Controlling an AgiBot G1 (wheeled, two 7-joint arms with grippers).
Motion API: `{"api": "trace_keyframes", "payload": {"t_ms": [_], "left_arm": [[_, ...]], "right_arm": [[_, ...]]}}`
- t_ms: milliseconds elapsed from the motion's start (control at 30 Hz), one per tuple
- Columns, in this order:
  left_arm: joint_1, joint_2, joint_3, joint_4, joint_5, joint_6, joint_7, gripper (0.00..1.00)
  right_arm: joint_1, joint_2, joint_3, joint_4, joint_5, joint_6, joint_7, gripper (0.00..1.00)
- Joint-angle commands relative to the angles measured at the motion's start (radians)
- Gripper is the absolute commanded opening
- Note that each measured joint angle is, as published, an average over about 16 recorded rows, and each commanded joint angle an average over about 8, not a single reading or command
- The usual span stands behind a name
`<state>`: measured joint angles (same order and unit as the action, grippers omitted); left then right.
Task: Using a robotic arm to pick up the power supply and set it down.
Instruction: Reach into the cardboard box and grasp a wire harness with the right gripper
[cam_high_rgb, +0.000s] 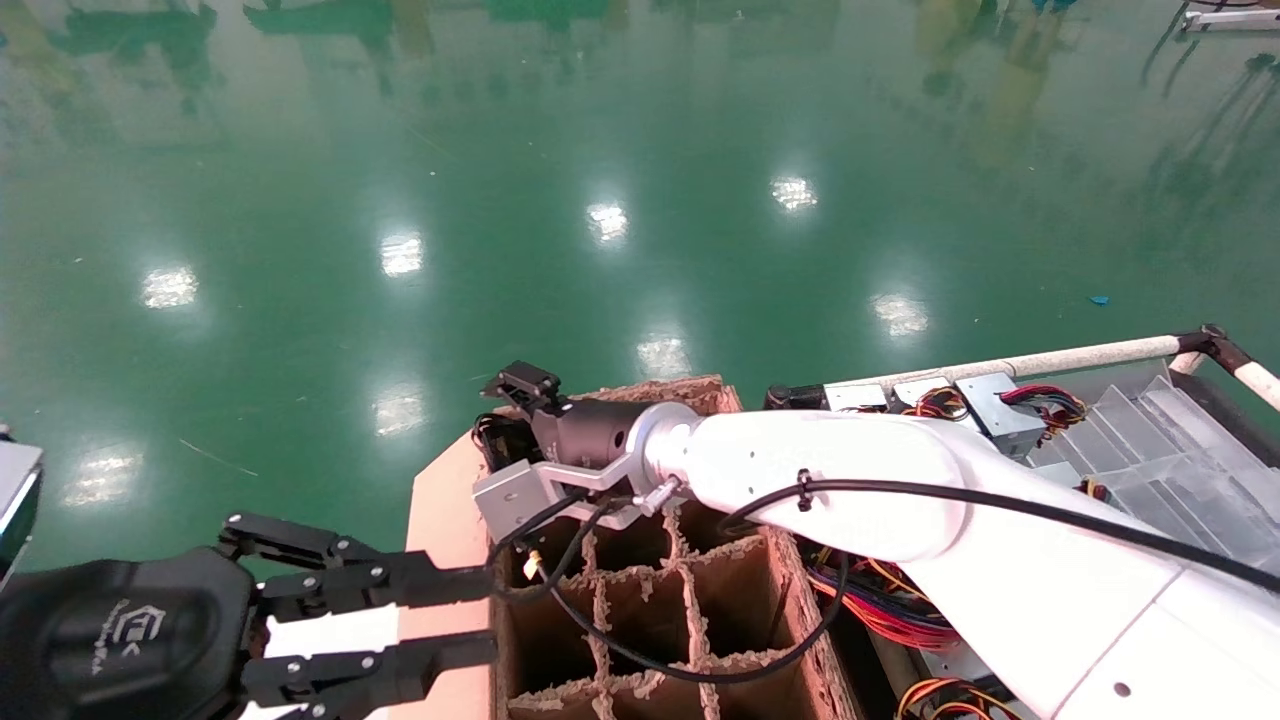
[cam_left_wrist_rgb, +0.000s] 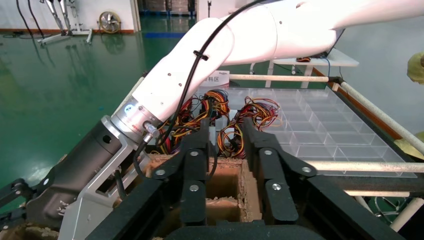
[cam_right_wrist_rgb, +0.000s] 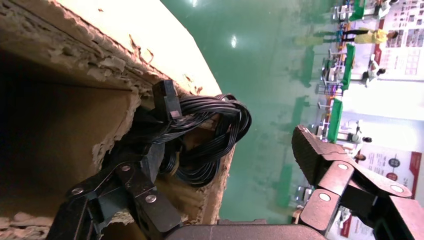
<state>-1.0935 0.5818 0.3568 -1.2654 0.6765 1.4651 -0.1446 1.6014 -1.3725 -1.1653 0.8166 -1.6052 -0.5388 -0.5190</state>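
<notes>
Nearest the head camera, the left gripper (cam_high_rgb: 445, 625) hangs at the near-left corner of the cardboard box (cam_high_rgb: 445, 520), its two black fingers (cam_high_rgb: 400, 580) parted and pointing toward the box wall, holding nothing. Largest in view is the robotic arm (cam_high_rgb: 850, 480), white and tubular, reaching from the right across the divided cells of the box, with a thin black cable (cam_high_rgb: 1000, 500) clipped along it. Beyond the box on the right lies a clear plastic tray (cam_high_rgb: 1180, 470) inside a white-railed frame (cam_high_rgb: 1050, 358), with grey boxes trailing red, yellow and orange wires (cam_high_rgb: 940, 403) along its near edge. At the arm's end, the right gripper (cam_right_wrist_rgb: 225, 150) stands spread wide at the far-left corner cell. One finger (cam_right_wrist_rgb: 125, 190) lies against the black cable bundle of the power supply (cam_right_wrist_rgb: 205, 140), which sits in that corner cell; the other finger stands well clear outside the box edge. The supply's grey casing cannot be made out.
</notes>
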Motion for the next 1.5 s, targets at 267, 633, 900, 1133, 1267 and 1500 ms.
{"api": "trace_keyframes", "payload": {"t_ms": [267,633,900,1133,1267,1500], "left_arm": [[0.000,0.000,0.000,0.000,0.000,0.000,0.000,1.00],[0.000,0.000,0.000,0.000,0.000,0.000,0.000,1.00],[0.000,0.000,0.000,0.000,0.000,0.000,0.000,1.00],[0.000,0.000,0.000,0.000,0.000,0.000,0.000,1.00],[0.000,0.000,0.000,0.000,0.000,0.000,0.000,1.00],[0.000,0.000,0.001,0.000,0.000,0.000,0.000,1.00]], "right_arm": [[0.052,-0.003,-0.148,-0.008,0.019,0.044,0.084,0.00],[0.087,-0.005,-0.266,-0.014,0.028,0.103,0.202,0.00],[0.095,-0.005,-0.318,-0.016,0.036,0.134,0.272,0.00],[0.101,-0.004,-0.342,-0.014,0.058,0.139,0.312,0.00],[0.106,-0.003,-0.349,-0.016,0.074,0.139,0.325,0.00],[0.119,0.000,-0.347,-0.022,0.109,0.142,0.332,0.00]]}}
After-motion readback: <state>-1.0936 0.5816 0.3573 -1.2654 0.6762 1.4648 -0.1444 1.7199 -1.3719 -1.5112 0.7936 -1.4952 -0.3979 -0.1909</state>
